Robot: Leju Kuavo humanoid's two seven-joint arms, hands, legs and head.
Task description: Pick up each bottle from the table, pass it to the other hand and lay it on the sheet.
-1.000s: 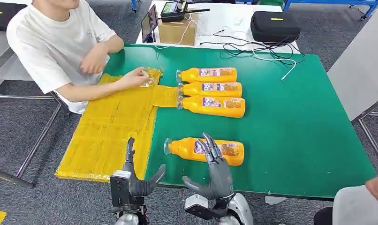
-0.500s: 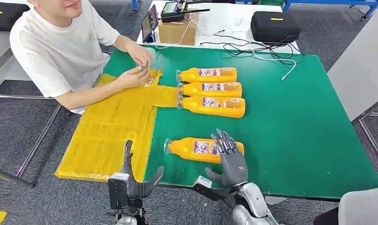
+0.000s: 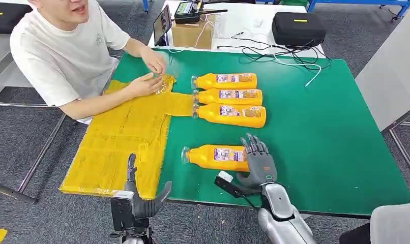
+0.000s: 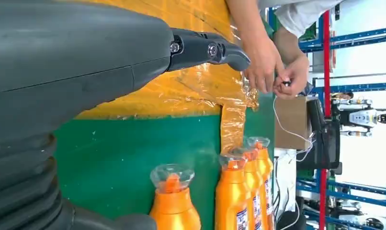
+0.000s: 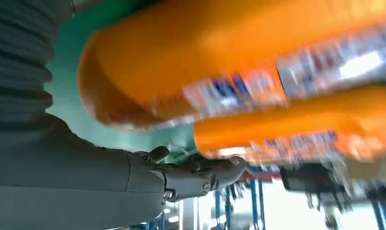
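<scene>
Between the near bottle (image 3: 218, 157) and the three-bottle row (image 3: 228, 99) runs a bare green strip (wide enough for a hand). A person's hands (image 3: 149, 76) occupy the yellow sheet's (image 3: 116, 147) far corner.

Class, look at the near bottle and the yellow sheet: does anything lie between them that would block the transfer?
Nothing visible does. Bare green table separates the near bottle from the sheet. The right hand is at the bottle's base end; the left hand waits open near the sheet's edge. The person's hands work at the sheet's far corner.
</scene>
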